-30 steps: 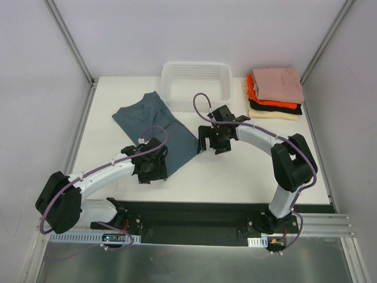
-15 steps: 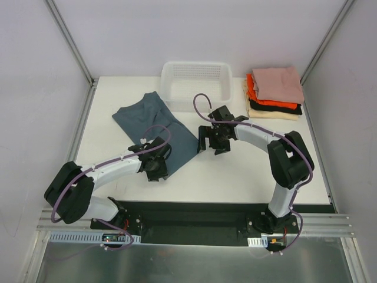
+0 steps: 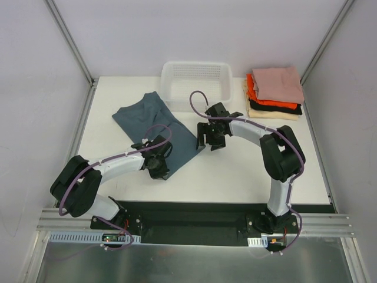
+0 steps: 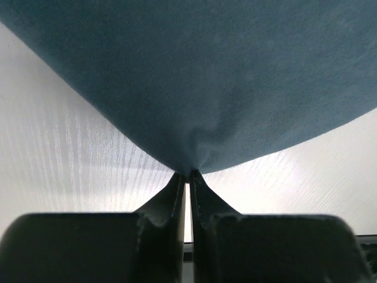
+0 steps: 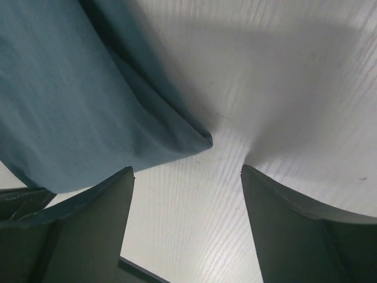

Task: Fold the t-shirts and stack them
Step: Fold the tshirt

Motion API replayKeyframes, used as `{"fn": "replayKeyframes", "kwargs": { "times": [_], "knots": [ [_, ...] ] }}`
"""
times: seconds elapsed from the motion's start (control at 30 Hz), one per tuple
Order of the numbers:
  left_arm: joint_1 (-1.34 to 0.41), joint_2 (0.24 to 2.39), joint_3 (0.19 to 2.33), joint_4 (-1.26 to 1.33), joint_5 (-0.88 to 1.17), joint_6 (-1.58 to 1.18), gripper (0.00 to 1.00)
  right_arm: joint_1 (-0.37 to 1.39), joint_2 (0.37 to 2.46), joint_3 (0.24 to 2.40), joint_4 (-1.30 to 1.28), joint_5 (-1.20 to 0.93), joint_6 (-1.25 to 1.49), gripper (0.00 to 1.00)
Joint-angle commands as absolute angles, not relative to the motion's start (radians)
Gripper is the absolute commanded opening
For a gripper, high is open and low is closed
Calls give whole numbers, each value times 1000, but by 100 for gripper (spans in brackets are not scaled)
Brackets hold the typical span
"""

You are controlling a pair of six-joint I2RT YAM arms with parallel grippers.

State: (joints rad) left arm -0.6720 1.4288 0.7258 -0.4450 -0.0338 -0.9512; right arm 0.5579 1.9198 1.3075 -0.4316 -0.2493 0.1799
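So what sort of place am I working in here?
Probably a lab robot test cell, not a home: a white table boxed in by aluminium frame posts and blank panels, holding a white plastic mesh basket and a slate blue-grey t-shirt.

The blue-grey t-shirt [image 4: 235,82] is soft matt cloth with a fine weave, the white table [image 5: 294,76] smooth with faint streaks, the basket [image 3: 197,72] perforated white plastic.

white arms [image 3: 112,167] with black joints [image 3: 281,158], purple cables [image 3: 194,99].
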Motion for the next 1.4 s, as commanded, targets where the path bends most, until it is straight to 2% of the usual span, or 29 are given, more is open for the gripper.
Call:
{"fn": "replayKeyframes", "kwargs": {
  "times": [0.0, 0.1, 0.23, 0.33, 0.37, 0.47, 0.7, 0.97, 1.23, 1.37],
  "knots": [
    [-657, 1470, 713, -437, -41, -945, 0, 551, 1968, 1381, -411, -238, 163, 72],
    [-658, 1460, 700, -436, -40, -945, 0, 551, 2018, 1413, -400, -261, 164, 56],
    [-658, 1448, 692, -431, -34, -943, 0, 552, 2055, 1436, -405, -267, 173, 49],
    [-660, 1444, 689, -430, -23, -939, 0, 551, 2065, 1433, -402, -278, 172, 35],
    [-660, 1442, 689, -428, -15, -934, 0, 551, 2062, 1425, -400, -291, 172, 20],
    [-661, 1422, 684, -428, 52, -936, 0, 551, 2013, 1373, -405, -296, 167, 1],
    [-784, 1316, 661, -429, 233, -959, 0, 551, 1761, 1212, -527, -255, 179, 1],
    [-883, 1129, 736, -483, 471, -919, 0, 551, 1464, 1077, -846, -233, 146, 1],
    [-926, 1065, 851, -503, 566, -904, 0, 551, 1165, 1103, -1100, -206, 127, 5],
    [-927, 1065, 890, -500, 551, -876, 0, 549, 1118, 1143, -1166, -157, 120, 5]
  ]
}}
